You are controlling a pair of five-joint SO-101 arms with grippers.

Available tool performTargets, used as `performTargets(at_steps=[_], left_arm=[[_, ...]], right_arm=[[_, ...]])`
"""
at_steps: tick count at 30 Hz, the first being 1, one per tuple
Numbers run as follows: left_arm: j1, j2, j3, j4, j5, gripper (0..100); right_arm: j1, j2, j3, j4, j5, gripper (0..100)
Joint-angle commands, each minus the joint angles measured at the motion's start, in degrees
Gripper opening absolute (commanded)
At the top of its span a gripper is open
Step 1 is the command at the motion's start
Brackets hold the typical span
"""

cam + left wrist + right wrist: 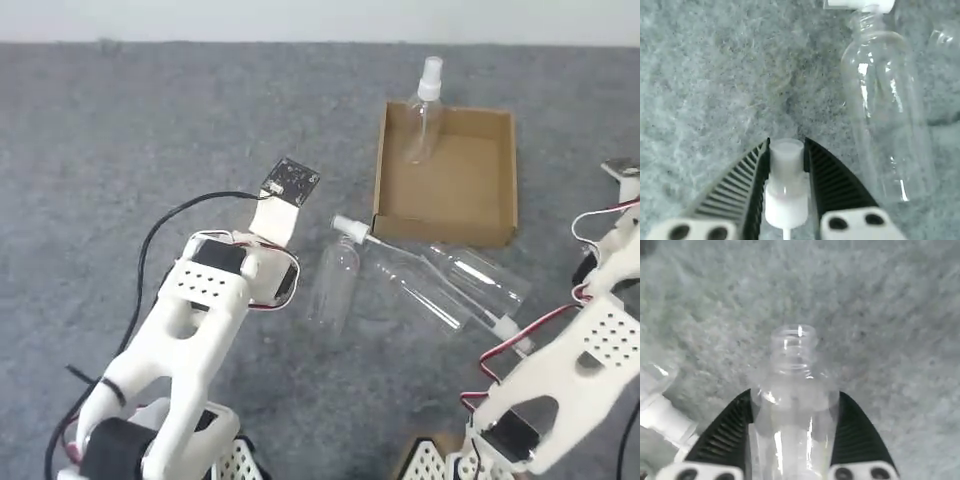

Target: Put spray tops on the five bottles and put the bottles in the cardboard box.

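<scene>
Left gripper point(786, 146) pinches a white spray top point(786, 200) low over the grey tabletop point(715, 75), beside an uncapped bottle point(885, 115) lying flat. The spray top's tube runs off the frame edge. Right gripper point(794, 395) clamps an open-necked bottle point(793, 370) whose base is cut off. From above, the left arm point(200, 310) angles toward the cardboard box point(470, 175), where a topped bottle point(422, 120) rests, its nozzle jutting past the far wall.

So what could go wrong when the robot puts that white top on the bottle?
The left gripper pinches the smooth spray top by its sides, so it might slip out. The bottle in the right gripper has a small open neck, so the top's thin tube could miss it.
</scene>
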Motion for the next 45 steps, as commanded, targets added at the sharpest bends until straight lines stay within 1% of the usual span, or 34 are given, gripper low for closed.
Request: performTargets(at_steps=[1, 4, 9, 11, 14, 19, 22, 25, 28, 31, 36, 40, 45], left_arm=[[0.4, -2.7, -0.4, -1.2, 0.4, 1], [0.4, -2.7, -0.4, -1.1, 0.4, 1], [0.4, -2.6, -0.4, -1.1, 0.4, 1], [0.4, -2.6, -0.4, -1.1, 0.4, 1], [0.4, -2.6, -0.4, -1.1, 0.3, 1], [0.4, -2.6, -0.3, -1.1, 0.3, 1], [0.4, -2.6, -0.3, -1.1, 0.3, 1], [0.4, -2.5, -0.3, -1.1, 0.3, 1], [0.4, -2.5, -0.3, -1.1, 0.4, 1], [0.4, -2.6, 0.1, -1.2, 0.4, 1], [0.5, -2.6, 0.3, -1.2, 0.4, 1], [0.5, -2.7, 0.3, -1.2, 0.4, 1], [0.5, -2.8, 0.5, -1.2, 0.4, 1]], right_arm=[[1.1, -6.1, -4.2, 1.9, -9.0, 0.6], [1.3, -7.7, -4.2, 2.8, -13.7, 0.6], [1.4, -14.0, -2.8, 5.1, -14.7, 0.6], [1.7, -17.5, 0.9, 5.1, -14.7, 0.6], [1.8, -23.5, 10.1, 3.1, -14.2, 0.6], [2.0, -34.5, 31.3, -10.9, -14.2, 0.6], [1.6, -41.6, 45.2, -22.9, -14.1, 0.7], [0.9, -46.9, 53.5, -31.7, -14.1, 1.0], [0.4, -47.8, 55.2, -34.2, -14.1, 2.5], [0.2, -45.6, 55.2, -34.9, -13.9, 9.5], [0.1, -41.8, 55.1, -34.8, -9.6, 18.8], [-0.9, -41.3, 55.1, -34.7, -9.1, 21.4], [-4.0, -41.5, 55.0, -34.2, -9.1, 21.4]])
